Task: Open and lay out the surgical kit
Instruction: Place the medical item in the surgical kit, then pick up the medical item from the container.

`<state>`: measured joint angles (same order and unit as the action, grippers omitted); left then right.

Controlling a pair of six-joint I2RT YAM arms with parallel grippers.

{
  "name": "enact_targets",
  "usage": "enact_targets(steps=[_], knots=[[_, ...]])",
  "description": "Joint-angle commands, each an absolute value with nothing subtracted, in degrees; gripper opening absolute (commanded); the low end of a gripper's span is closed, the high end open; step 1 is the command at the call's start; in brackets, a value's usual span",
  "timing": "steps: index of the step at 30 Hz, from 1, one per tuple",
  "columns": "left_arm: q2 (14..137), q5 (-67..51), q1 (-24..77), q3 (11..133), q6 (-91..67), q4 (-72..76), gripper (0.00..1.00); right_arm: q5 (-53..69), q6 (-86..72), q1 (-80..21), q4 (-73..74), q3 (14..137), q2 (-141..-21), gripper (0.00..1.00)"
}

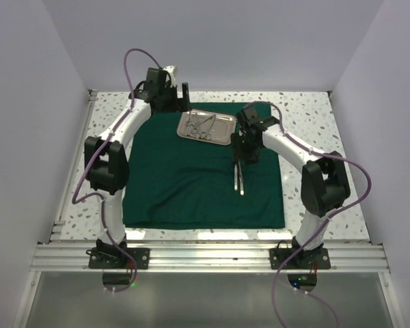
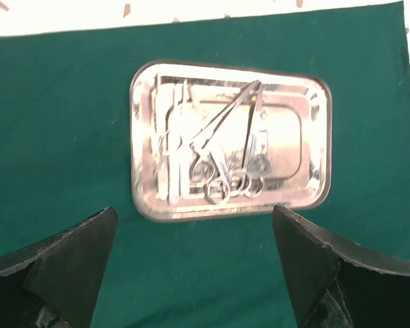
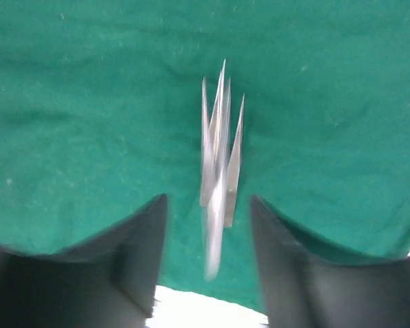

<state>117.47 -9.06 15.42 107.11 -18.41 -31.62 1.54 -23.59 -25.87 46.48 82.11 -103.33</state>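
Kit cloth (image 1: pixel 191 184) is spread flat over the middle of the speckled table (image 1: pixel 307 113): dark green, soft woven, roughly rectangular, one piece. One tray (image 1: pixel 227 130) sits on the cloth's far part, left of the right arm. It is shiny steel, rectangular, with rounded corners and a raised rim. The top view shows the whole layout but the tray contents are only a silver tangle. The left wrist view shows the tray (image 2: pixel 294 137) close up with the instruments (image 2: pixel 225 150) inside: slim, silver, some with ring handles, two crossing in a V, straighter ones along the left side. Four rings are visible, but glare blocks an exact instrument count. Tweezers (image 1: pixel 238 179) lie on the cloth outside the tray, nearer the arms, right of centre. From above they read as two thin silver strips side by side. The right wrist view has the tweezers (image 3: pixel 219 157) blurred, pointed tips away from the camera, and the count can't be told there. The left gripper (image 2: pixel 193 210) hangs over the cloth facing the tray, with its black fingers (image 2: pixel 75 260) spread wide and holding nothing. The right gripper (image 3: pixel 208 199) hangs over the tweezers' far end. Its fingers (image 3: pixel 130 260) are apart, with green cloth showing on both sides of the metal, so nothing is pinched.
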Motion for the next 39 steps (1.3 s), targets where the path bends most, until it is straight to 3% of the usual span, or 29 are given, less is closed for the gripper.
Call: enact_targets(steps=[1, 3, 6, 15, 26, 35, 39], knots=[[121.37, -13.62, 15.55, 112.32, -17.58, -26.55, 1.0, 3.96, -22.85, -25.93, 49.3, 83.58, -102.48, 0.59], [124.7, -13.62, 16.26, 115.83, -16.88, -26.81, 0.99, 2.56, -22.76, -25.93, 50.53, 84.63, -101.43, 0.76], [129.19, -13.19, 17.66, 119.96, -15.65, -27.07, 0.95, 1.67, -22.33, -26.01, 53.25, 86.21, -99.85, 0.8], [136.31, -8.61, 23.29, 124.71, -10.02, -19.87, 0.91, 0.18, -23.2, -26.02, 60.03, 84.91, -94.23, 0.8], [146.16, -4.49, 24.87, 131.39, -5.01, -19.6, 0.75, -1.93, -26.54, -25.93, 62.58, 76.65, -86.66, 0.79], [151.52, -2.11, 24.87, 133.77, -5.27, -18.63, 0.72, -2.28, -28.39, -26.01, 62.58, 72.86, -84.99, 0.77], [152.84, -2.02, 24.7, 133.68, -5.45, -20.12, 0.54, -2.28, -28.48, -26.02, 62.49, 72.68, -85.25, 0.77]])
